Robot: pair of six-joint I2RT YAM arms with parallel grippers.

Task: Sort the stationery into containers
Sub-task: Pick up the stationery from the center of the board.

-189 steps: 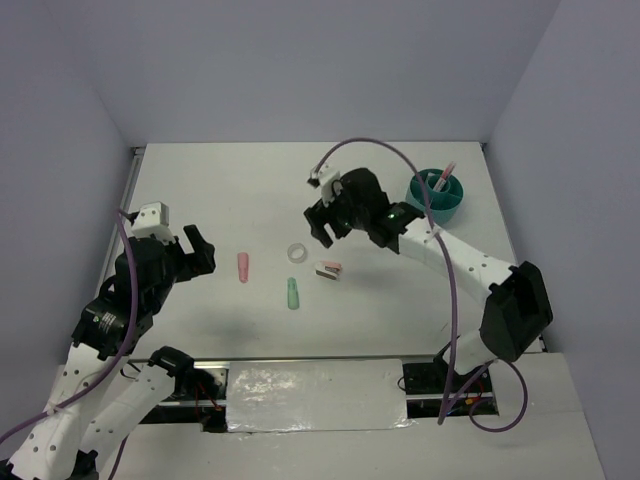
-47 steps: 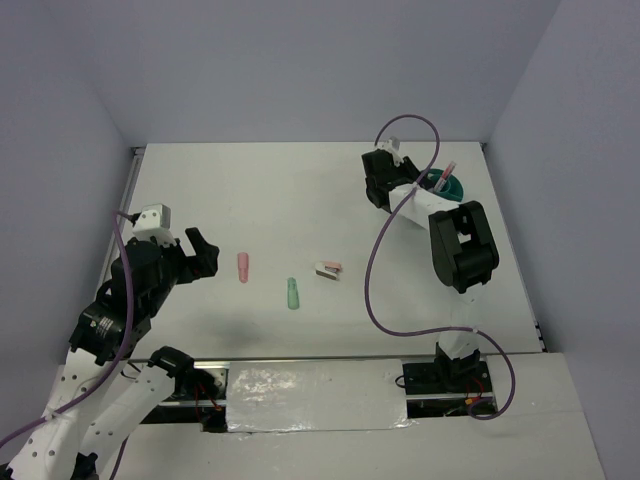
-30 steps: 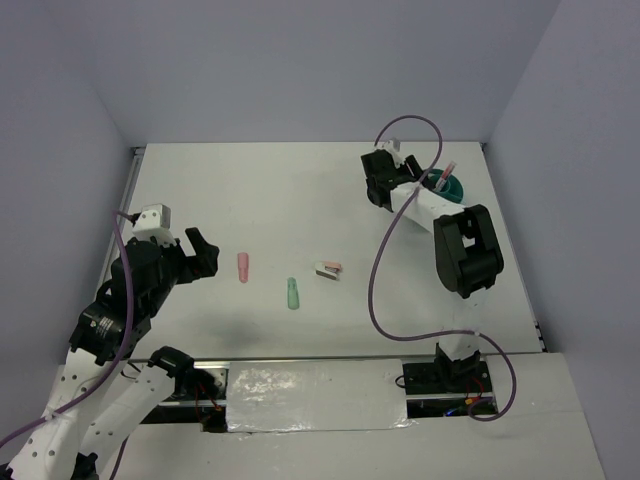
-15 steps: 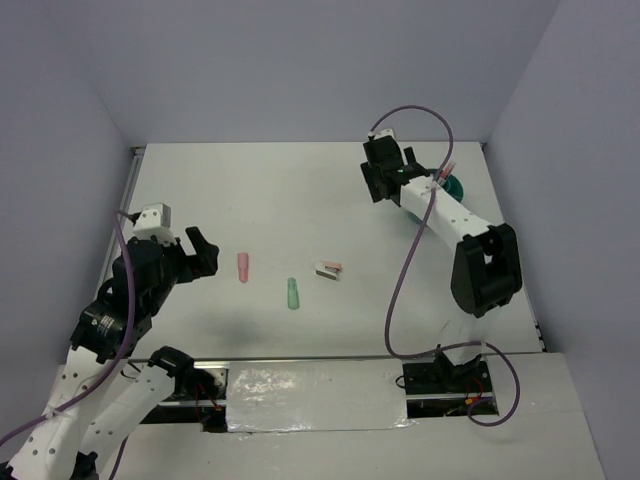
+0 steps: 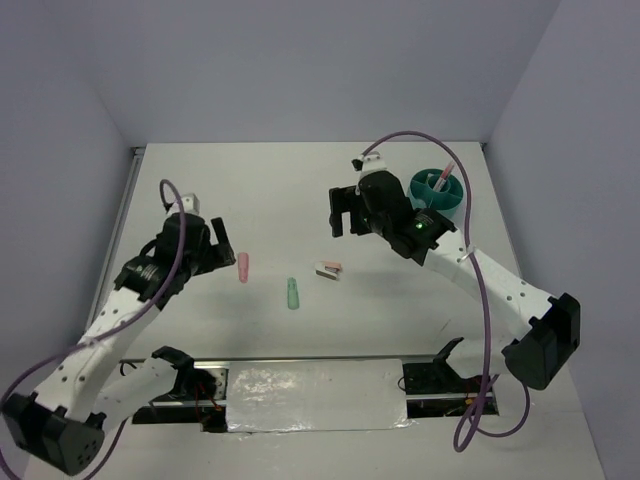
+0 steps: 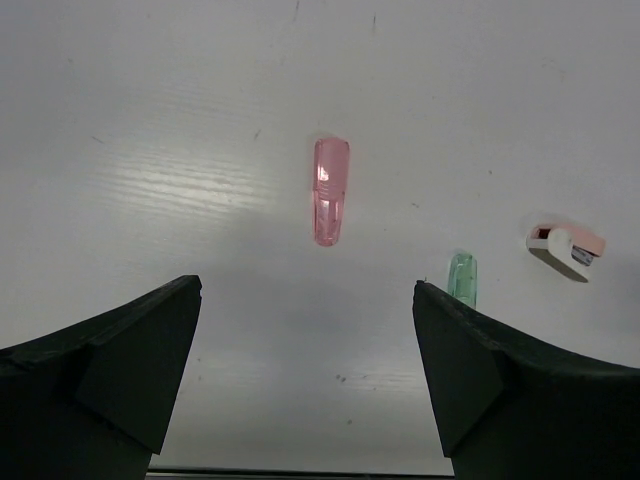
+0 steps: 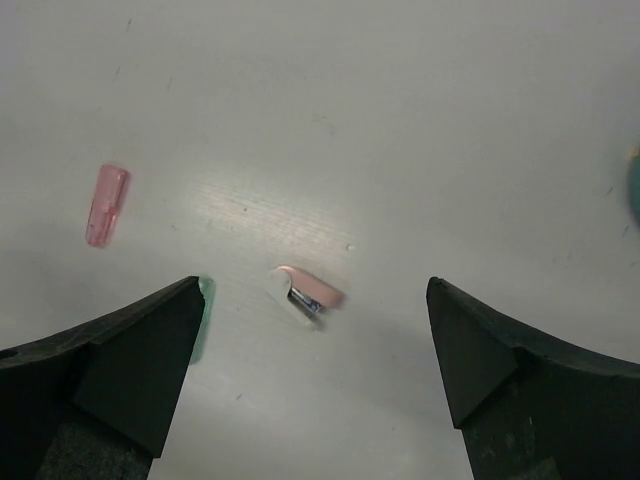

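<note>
White bench [image 5: 300,190]; teal organiser [image 5: 437,190] at far right, holding a thin pink pen [image 5: 444,174]. Right end effector [image 5: 347,222], spread and empty, hovers near the small stapler [image 5: 329,269], probably next to be lowered onto. Left end effector [image 5: 222,248], spread and empty, faces the short pink stub [image 5: 243,266]; the mint-green stub [image 5: 293,293] lies between.

A white table [image 5: 260,190] is sitting boxed in by plain, pale lavender-grey walls: a back wall [image 5: 320,70], a left wall [image 5: 50,150] and a right wall [image 5: 575,120]. Soft light is glinting off its faintly scuffed surface.
</note>
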